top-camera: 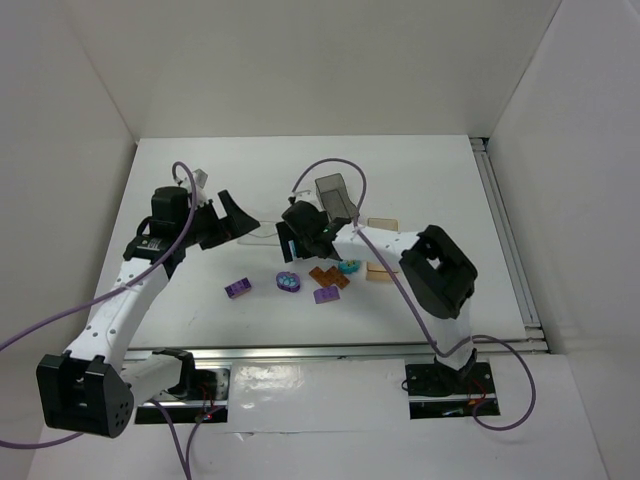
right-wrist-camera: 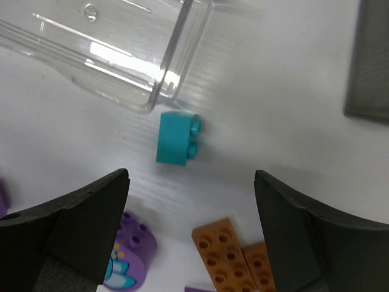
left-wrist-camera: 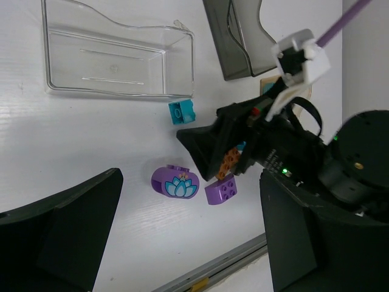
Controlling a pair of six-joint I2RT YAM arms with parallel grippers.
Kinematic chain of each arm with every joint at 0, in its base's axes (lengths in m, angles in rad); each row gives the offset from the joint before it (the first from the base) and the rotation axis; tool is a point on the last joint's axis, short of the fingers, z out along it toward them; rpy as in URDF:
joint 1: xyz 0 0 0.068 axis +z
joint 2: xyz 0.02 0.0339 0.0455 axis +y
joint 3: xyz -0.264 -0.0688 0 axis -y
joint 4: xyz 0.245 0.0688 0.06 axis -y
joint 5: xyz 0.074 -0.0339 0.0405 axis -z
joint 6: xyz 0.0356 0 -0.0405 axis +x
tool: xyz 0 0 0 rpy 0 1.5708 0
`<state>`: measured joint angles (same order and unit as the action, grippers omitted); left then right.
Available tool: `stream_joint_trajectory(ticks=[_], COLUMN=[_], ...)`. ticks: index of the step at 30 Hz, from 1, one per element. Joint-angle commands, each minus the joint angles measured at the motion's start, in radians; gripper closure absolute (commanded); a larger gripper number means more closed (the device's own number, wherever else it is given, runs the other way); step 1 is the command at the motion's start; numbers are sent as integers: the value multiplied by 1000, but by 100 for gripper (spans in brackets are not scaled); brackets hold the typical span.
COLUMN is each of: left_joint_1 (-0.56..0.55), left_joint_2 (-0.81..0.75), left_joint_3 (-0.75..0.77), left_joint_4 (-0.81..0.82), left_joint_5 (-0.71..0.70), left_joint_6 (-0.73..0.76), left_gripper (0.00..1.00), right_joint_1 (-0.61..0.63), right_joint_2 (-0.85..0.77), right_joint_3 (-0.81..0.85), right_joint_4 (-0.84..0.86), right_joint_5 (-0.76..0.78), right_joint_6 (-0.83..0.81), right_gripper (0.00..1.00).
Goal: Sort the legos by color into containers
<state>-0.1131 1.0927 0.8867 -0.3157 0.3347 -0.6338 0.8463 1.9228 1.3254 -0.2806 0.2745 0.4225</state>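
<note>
Left gripper (top-camera: pixel 238 216) reaches forward, jaws spread wide; right gripper (right-wrist-camera: pixel 191 181) reaches inward toward centre, pointing down, jaws spread wide.

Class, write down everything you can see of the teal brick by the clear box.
The teal brick is small, glossy plastic, a block tipped on its side, two studs facing sideways. It lies on the white table, just off a corner of the clear box; whether they touch is unclear. The open right gripper hovers over it, not touching.
</note>
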Motion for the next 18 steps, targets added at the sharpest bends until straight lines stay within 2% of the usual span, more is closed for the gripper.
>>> stream_joint_trajectory(ticks=[1, 5, 9, 10, 14, 17, 18], left_joint_1=[-2, -2, -2, -2, -2, -2, -2], left_joint_2=[-24, -24, -24, -24, -24, -24, -24], left_joint_3=[37, 37, 37, 37, 37, 37, 37], left_joint_4=[-6, -6, -16, -16, -16, -16, -16], left_joint_5=[-13, -13, -23, -23, -23, -23, -23], left_joint_6=[-7, 2, 2, 11, 11, 11, 11], left_gripper=[0, 0, 0, 0, 0, 0, 0], right_joint_1=[4, 4, -6, -6, -6, -6, -6], right_joint_2=[60, 139, 192, 193, 133, -16, -118], right_joint_3=[101, 165, 225, 225, 213, 120, 45], right_joint_4=[40, 40, 14, -6, -44, -54, -42], right_joint_5=[-23, -23, -23, -14, 17, 67, 106], right_joint_6=[-22, -13, -2, 10, 41, 64, 64], right_gripper=[10, 21, 46, 59, 86, 89, 89])
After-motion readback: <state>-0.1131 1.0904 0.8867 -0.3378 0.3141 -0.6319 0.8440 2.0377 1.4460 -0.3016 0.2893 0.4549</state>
